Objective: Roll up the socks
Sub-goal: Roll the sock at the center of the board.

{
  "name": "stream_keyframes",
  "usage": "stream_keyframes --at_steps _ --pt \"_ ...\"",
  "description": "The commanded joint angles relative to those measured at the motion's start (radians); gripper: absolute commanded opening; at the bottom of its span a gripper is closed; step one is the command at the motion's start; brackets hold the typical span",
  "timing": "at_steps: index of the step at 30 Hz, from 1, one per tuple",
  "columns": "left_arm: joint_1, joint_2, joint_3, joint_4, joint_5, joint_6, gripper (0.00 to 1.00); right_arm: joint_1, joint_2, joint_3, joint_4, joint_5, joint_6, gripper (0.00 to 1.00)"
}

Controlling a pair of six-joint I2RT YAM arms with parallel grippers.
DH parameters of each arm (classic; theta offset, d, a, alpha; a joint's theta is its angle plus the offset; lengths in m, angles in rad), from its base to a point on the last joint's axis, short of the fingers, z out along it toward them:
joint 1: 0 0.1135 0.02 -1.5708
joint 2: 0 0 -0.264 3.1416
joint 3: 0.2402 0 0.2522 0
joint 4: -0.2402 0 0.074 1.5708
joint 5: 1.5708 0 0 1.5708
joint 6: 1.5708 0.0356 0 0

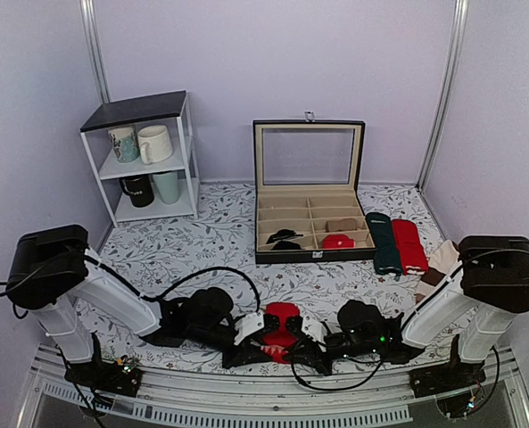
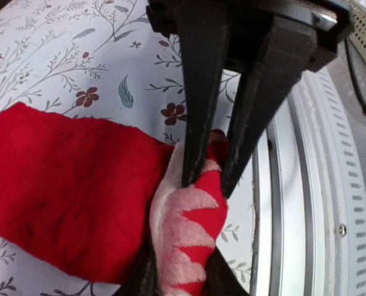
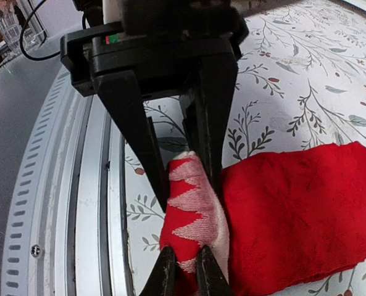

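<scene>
Socks [image 1: 282, 323] lie at the near edge of the desk [image 1: 202, 241], right between my two arms. They are bright red, and one end is bunched up with a pale zigzag on it. My left end effector [image 2: 205, 180] is opening at that bunched end. My right end effector [image 3: 187, 185] pinches the same end from the other side, so the two face each other very close. The flat red part spreads out on the flowery desk top. A metal rail [image 3: 96, 185] runs just beside the bunched end. Far back stand a white shelf [image 1: 135, 110] with mugs and an open box [image 1: 313, 256]. A dark green sock [image 1: 387, 242] and a plain red sock [image 1: 409, 245] lie side by side next to the box, well apart from my socks.
</scene>
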Motion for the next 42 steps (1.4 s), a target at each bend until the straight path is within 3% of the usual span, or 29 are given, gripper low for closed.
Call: stream_keyframes --at_steps 1,4,8,12,29,31,36,42 --pt "-0.027 -0.133 -0.074 -0.071 -0.169 0.048 0.27 -0.021 0.050 -0.010 -0.156 -0.090 0.155 0.07" --pt "-0.092 -0.292 -0.118 -0.029 -0.314 0.151 0.28 -0.060 0.060 -0.009 -0.209 -0.149 0.242 0.07" --pt "-0.104 -0.354 -0.114 -0.055 -0.313 0.250 0.29 -0.123 0.116 0.015 -0.262 -0.271 0.345 0.06" --pt "-0.113 -0.322 -0.105 -0.027 -0.294 0.318 0.35 -0.160 0.182 0.058 -0.332 -0.332 0.397 0.06" --pt "-0.123 -0.097 -0.050 0.020 -0.343 0.386 0.35 -0.220 0.250 0.130 -0.461 -0.453 0.387 0.07" --pt "-0.123 -0.084 -0.039 0.000 -0.336 0.382 0.31 -0.223 0.251 0.129 -0.467 -0.458 0.382 0.07" --pt "-0.123 -0.054 -0.003 -0.072 -0.313 0.349 0.09 -0.229 0.250 0.133 -0.468 -0.466 0.375 0.07" --pt "-0.125 -0.027 0.005 -0.110 -0.301 0.283 0.00 -0.229 0.233 0.146 -0.471 -0.465 0.360 0.09"
